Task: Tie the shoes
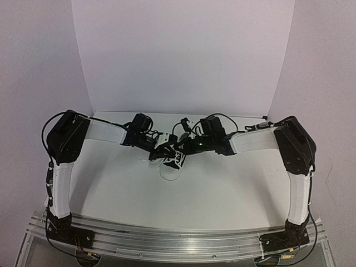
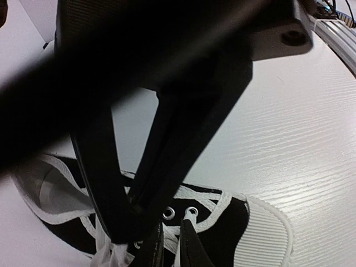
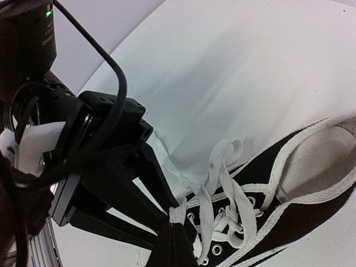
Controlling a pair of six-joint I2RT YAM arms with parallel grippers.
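ok so shoe (image 1: 173,160) sits mid table (image 1: 233,183), toe toward arm bases, both grippers meeting over eyelets. right gripper (image 3: 175,233) clamped tight on bit of white lace (image 3: 179,212). left gripper (image 2: 173,245) tips nearly together, thin gap, can't tell if lace is caught in there.

From the top camera the shoe (image 1: 172,161) is too small for me to follow its laces (image 3: 242,214). On the left wrist camera the right gripper (image 2: 123,227), close and blurred, blocks the upper left; the left gripper (image 2: 171,247) runs off the bottom edge, its grip unreadable. The right wrist camera cuts the shoe's heel at the right edge, its toe at the bottom.
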